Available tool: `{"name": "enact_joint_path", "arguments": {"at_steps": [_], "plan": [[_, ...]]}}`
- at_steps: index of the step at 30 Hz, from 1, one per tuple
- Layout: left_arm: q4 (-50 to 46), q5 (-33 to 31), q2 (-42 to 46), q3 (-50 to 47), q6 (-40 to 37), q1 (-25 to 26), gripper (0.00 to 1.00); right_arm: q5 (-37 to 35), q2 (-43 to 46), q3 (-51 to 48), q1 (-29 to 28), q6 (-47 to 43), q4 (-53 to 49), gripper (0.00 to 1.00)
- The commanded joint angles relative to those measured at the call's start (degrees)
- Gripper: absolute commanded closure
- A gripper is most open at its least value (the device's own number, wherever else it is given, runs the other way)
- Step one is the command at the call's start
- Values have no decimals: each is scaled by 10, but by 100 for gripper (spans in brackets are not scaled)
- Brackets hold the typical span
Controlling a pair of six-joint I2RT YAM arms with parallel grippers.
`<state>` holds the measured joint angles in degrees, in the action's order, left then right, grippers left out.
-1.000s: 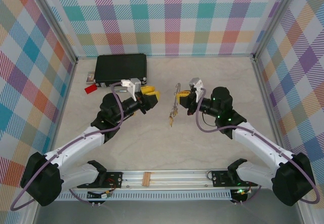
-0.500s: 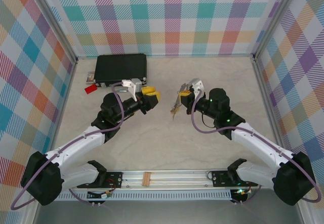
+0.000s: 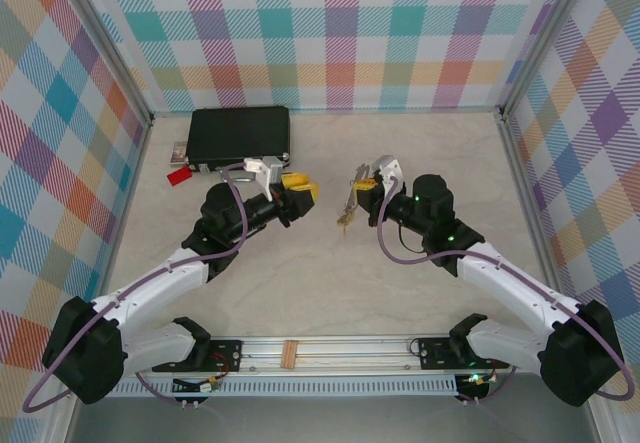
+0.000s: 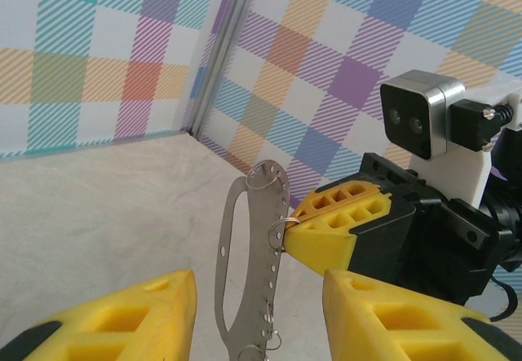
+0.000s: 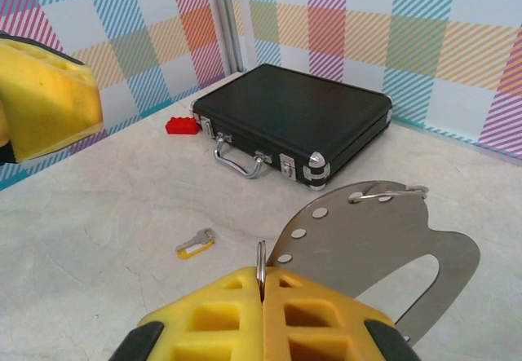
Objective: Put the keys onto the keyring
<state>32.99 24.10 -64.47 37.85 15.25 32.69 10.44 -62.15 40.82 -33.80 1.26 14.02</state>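
My right gripper (image 5: 263, 275) is shut on the keyring (image 5: 260, 259), a thin silver split ring threaded through a hole of a flat perforated metal plate (image 5: 367, 239). In the top view the right gripper (image 3: 362, 191) holds this plate (image 3: 350, 201) above the table's middle. In the left wrist view the plate (image 4: 253, 271) hangs upright just beyond the gap of my left gripper (image 4: 259, 296), which is open and touches nothing. More small rings sit in the plate's other holes. One of the keys (image 5: 196, 244), yellow-headed, lies flat on the table.
A black case (image 3: 240, 133) with a silver handle (image 5: 236, 159) lies at the back left, and a small red toy brick (image 3: 180, 175) is beside it. Checked walls close off the back and both sides.
The right gripper has turned the plate a little, hardly shifting from its place. The left gripper has barely shifted and stays open.
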Motion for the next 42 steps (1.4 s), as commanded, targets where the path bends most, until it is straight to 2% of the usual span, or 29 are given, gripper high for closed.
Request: {"name": "enact_joint_path", "arguments": {"at_steps": [1,7,13,17,33,42], "plan": [[14,30,-10,20,10,-5,56,37,11,-13,-3,16,51,100],[70,69,-32,24,49,-4,57,128,21,-38,9,80,159,100],[121,90,-44,29,93,-4,58,251,-17,-23,49,201,268,100],[158,102,-50,21,118,-4,59,298,-45,-8,53,244,306,100],[258,141,-102,20,184,-4,70,330,-83,7,58,304,360,100],[269,155,-112,27,191,0,75,337,-90,10,60,311,362,100]]}}
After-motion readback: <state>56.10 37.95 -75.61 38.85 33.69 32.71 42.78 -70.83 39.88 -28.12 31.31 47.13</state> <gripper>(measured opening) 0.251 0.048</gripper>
